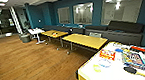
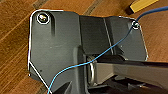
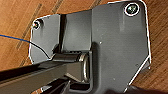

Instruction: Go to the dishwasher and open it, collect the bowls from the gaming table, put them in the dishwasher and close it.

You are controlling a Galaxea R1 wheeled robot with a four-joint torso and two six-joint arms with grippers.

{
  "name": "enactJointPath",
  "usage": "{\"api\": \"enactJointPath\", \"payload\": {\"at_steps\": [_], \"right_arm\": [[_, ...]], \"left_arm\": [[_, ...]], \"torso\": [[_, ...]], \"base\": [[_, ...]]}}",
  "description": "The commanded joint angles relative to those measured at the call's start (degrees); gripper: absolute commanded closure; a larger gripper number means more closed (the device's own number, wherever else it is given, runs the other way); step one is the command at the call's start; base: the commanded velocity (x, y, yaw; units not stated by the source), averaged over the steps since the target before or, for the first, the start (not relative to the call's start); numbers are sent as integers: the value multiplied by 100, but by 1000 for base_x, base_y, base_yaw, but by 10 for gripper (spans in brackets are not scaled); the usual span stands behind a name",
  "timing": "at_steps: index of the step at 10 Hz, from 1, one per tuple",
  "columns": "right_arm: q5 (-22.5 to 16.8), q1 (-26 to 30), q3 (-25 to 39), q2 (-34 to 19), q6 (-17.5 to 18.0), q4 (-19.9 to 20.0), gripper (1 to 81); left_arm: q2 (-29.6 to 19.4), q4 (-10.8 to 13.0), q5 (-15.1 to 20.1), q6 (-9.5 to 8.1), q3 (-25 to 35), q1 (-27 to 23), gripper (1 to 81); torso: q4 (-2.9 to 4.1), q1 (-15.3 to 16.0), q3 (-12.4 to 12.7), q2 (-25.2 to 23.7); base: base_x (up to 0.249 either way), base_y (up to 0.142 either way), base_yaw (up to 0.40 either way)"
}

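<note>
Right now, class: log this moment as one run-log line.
place: lounge | gaming table: lower right, near | bowls: on table | floor: wood

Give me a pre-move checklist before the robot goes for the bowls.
1. Gaming table in view, near right: ok.
2. Bowls on it: a white one with a blue rim, a yellow-green one, a black one: ok.
3. Game boxes lie beside the bowls: not ok, tight reach.
4. Wood floor toward the table bare: ok.
5. Gripper state, both arms: cannot tell.
</note>
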Motion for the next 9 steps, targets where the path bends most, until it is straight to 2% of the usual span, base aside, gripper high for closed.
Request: {"api": "enactJointPath", "payload": {"at_steps": [1, 9], "right_arm": [[-330, 256, 21, 18, 13, 14, 10], [-330, 256, 21, 45, 13, 5, 10]], "left_arm": [[14, -9, 293, 10, 31, -228, 10], [23, -18, 302, 10, 31, -228, 10]], "torso": [[0, 0, 0, 0], [0, 0, 0, 0]], "base": [[124, 68, 0], [124, 66, 0]]}}
